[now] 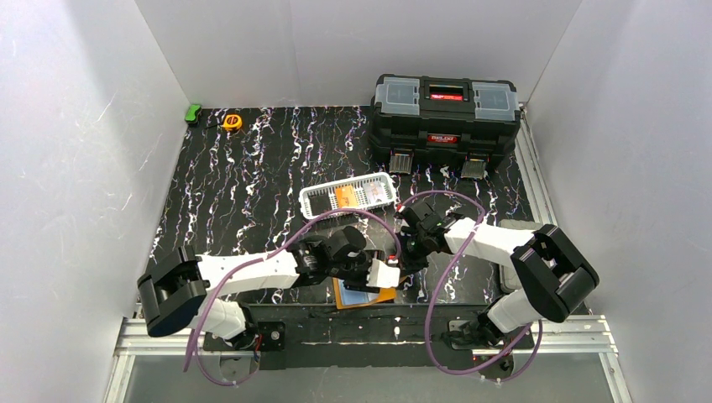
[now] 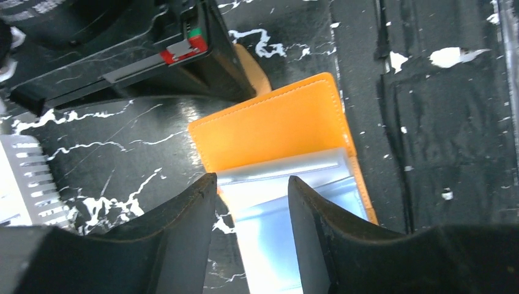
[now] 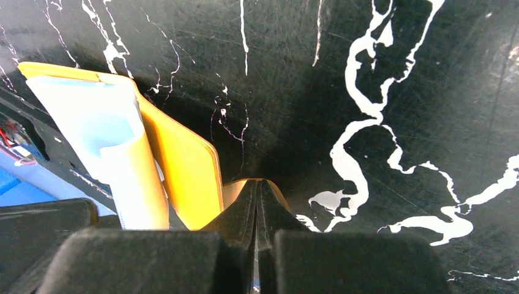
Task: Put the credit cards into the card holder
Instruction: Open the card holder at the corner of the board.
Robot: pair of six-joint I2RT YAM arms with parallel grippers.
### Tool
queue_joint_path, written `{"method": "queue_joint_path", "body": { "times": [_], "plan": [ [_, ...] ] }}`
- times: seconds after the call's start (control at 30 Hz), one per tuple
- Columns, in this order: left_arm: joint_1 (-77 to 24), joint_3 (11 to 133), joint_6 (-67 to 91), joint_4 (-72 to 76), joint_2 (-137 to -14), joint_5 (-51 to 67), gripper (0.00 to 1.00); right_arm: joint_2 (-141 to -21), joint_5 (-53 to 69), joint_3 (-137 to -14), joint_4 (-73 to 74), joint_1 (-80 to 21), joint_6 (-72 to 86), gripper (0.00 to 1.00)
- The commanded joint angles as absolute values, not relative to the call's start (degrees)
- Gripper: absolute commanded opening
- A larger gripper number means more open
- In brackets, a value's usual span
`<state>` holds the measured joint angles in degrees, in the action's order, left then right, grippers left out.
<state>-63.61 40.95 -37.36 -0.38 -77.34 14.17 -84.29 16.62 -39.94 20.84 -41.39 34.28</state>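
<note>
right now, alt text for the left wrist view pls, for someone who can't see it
A small orange leather-like card holder lies open on the black marbled table, its grey-blue clear pocket showing between the left gripper's open black fingers. The right gripper's tip meets its snap tab.

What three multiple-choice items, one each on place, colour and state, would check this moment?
1. Where does the card holder lie?
A under the left pincer
B inside the basket
C on the toolbox

2. What colour is its cover?
A green
B orange
C white

3. The right pincer is:
A wide open
B gripping the basket
C shut

Key:
1 A, the left wrist view shows the holder directly beneath that pincer.
2 B, both wrist views show orange leather.
3 C, its two tips meet with no gap in the right wrist view.
</note>
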Motion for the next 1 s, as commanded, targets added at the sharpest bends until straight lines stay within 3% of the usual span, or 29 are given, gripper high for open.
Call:
{"method": "queue_joint_path", "body": {
  "times": [0.0,0.57,0.77,0.87,0.97],
  "plan": [
    [-63.63,39.54,-32.86,1.56,-78.07,19.12,0.45,-83.41,16.06,-39.79,18.45,-41.72,34.19,0.02],
    [-63.62,36.68,-32.76,17.85,-88.63,10.75,0.41,-80.01,14.67,-36.27,14.46,-41.68,34.95,0.01],
    [-63.07,34.01,-34.18,16.79,-83.73,5.84,0.5,-76.64,11.3,-35.86,15.72,-41.66,35.98,0.01],
    [-62.07,32.32,-34.81,12.83,-78.36,6.12,0.66,-76.15,10.99,-36.01,15.92,-41.75,36.57,0.01],
    [-62.05,30.35,-35.52,9.22,-72.49,7.61,0.72,-75.78,11.18,-36.32,15.91,-41.81,36.78,0.01]
  ]
}}
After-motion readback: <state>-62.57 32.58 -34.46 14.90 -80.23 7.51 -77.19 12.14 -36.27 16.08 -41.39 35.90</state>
